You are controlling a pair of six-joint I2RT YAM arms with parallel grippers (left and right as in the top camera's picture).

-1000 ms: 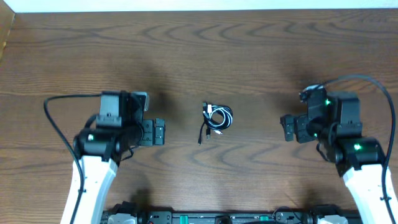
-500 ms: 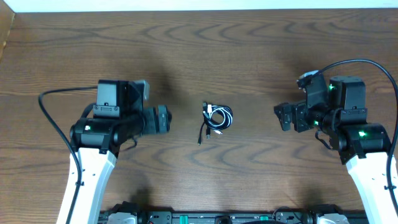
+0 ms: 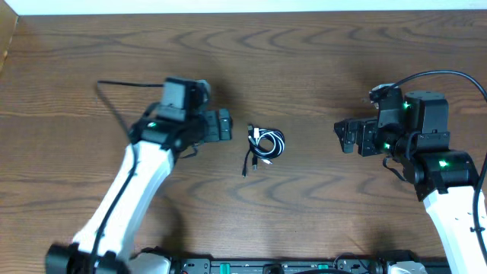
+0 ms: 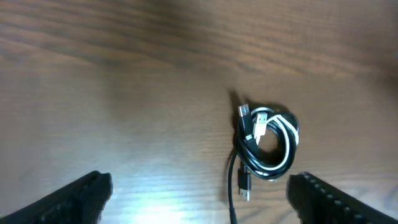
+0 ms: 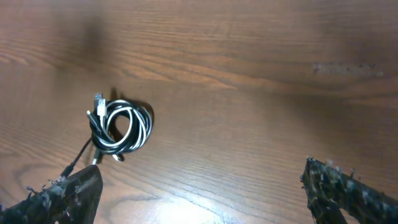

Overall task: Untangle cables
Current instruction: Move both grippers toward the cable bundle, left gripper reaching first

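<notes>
The cables point(image 3: 265, 144) lie in one small bundle on the wooden table point(image 3: 304, 61), roughly midway between the two arms. Most of the bundle is a tight round coil of thin, glossy cord, with black strands and one white strand wound side by side. In the left wrist view, small plug ends, silvery and white, sit together at the coil's upper left edge. From the coil's lower left a single black strand runs out almost straight across the wood, and a short plug end lies beside it. Nothing touches the bundle.

The table around the cables is dark brown, with long wavy grain and a soft sheen where light falls near the coil.

The left gripper point(image 3: 227, 125) is just beside the cables on their left, close but apart from them. Its jaws stand wide apart with nothing between them. Its dark, blocky fingers point(image 4: 87, 196) show at the two lower corners of the left wrist view, with the coil in the gap ahead.

The right gripper point(image 3: 344, 137) is well apart from the cables on their right, and it too is spread wide and holds nothing. Its fingers point(image 5: 68, 193) look rough and fuzzy at the edges, and the coil lies ahead of the left one.

Behind each gripper, away from the cables, a black housing with small green lights joins a smooth white arm link.
</notes>
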